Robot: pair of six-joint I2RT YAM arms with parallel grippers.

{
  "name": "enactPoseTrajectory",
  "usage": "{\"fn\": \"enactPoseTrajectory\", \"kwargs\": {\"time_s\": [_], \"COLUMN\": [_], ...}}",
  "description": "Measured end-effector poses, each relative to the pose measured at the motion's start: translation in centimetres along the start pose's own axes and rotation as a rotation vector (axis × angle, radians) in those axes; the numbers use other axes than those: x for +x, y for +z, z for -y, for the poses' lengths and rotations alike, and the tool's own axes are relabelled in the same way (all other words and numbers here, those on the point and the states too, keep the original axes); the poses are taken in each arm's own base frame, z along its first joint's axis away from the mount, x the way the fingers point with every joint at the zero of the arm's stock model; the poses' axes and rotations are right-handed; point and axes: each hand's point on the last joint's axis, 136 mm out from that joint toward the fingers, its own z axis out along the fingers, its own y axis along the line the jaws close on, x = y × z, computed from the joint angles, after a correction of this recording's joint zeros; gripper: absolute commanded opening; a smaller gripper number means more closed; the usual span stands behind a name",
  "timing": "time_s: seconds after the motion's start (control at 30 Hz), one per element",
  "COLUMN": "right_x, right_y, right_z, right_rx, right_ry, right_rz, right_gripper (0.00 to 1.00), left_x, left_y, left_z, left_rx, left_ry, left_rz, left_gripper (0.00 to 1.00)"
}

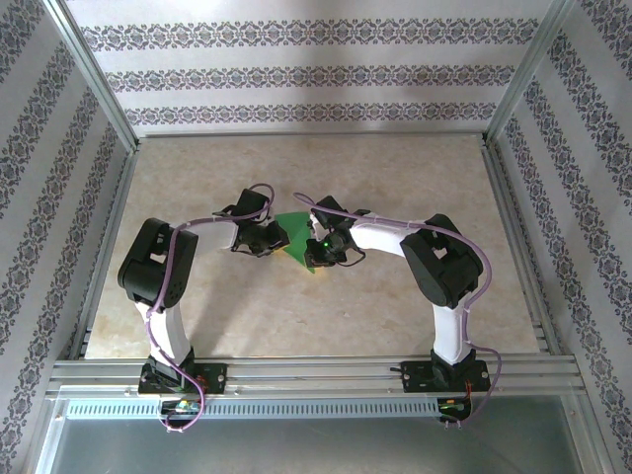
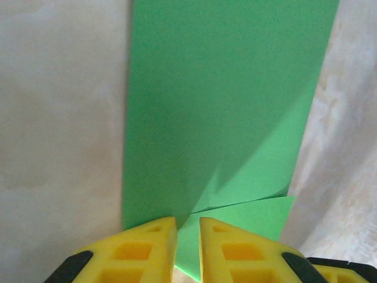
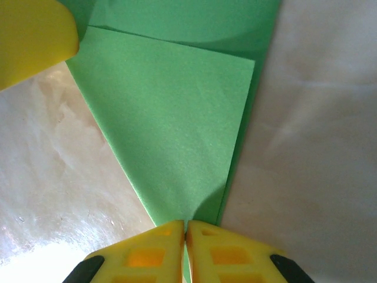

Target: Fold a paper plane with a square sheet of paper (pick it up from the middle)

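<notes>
Midway across the pale marbled surface (image 1: 395,178), the matte green paper (image 1: 293,230) sits partly folded, a triangular flap layered over a long strip. The right gripper (image 3: 185,229) has its yellow jaws together on the paper's pointed corner. The left gripper (image 2: 188,233) has its jaws a slit apart at the flap's edge; whether they pinch it is unclear.

White-black arms (image 1: 173,336), purple cables (image 1: 181,269), yellow pincers (image 2: 188,230) (image 3: 185,227)
</notes>
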Motion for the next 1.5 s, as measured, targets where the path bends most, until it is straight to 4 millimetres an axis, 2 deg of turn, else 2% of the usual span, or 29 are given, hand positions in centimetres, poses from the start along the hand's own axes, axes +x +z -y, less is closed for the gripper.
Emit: {"fn": "enactPoseTrajectory", "kwargs": {"time_s": [0.33,0.47,0.57,0.67,0.87,1.0,1.33,1.5], "right_x": [-0.2,0.0,0.3,0.4,0.6,0.7,0.7,0.7], "right_y": [-0.1,-0.2,-0.3,-0.4,-0.4,-0.3,-0.3,-0.3], "right_z": [0.2,0.6,0.7,0.4,0.2,0.2,0.2,0.2], "right_rx": [0.002,-0.007,-0.029,-0.048,-0.063,-0.064,-0.063,-0.063], "right_ry": [-0.015,-0.035,-0.043,-0.044,-0.043,-0.042,-0.042,-0.042], "right_rz": [0.004,-0.012,-0.025,-0.034,-0.042,-0.045,-0.045,-0.045], "right_gripper": [0.15,0.16,0.16,0.16,0.16,0.16,0.16,0.16], "left_x": [-0.1,-1.0,-1.6,-1.2,0.2,0.4,1.0,1.0], "left_y": [-0.2,-1.5,-2.9,-3.5,-2.7,-2.3,-1.2,-1.1], "left_z": [-0.3,-0.7,-0.1,0.4,-0.5,-0.4,-0.9,-0.5], "left_rx": [-0.014,-0.03,-0.004,0.038,0.037,0.046,0.048,0.069], "left_ry": [0.079,0.07,0.052,0.006,-0.084,-0.11,-0.132,-0.128], "left_rz": [-0.002,0.034,0.068,0.07,0.024,0.011,-0.029,-0.04], "left_gripper": [0.22,0.26,0.27,0.31,0.35,0.24,0.28,0.23]}}
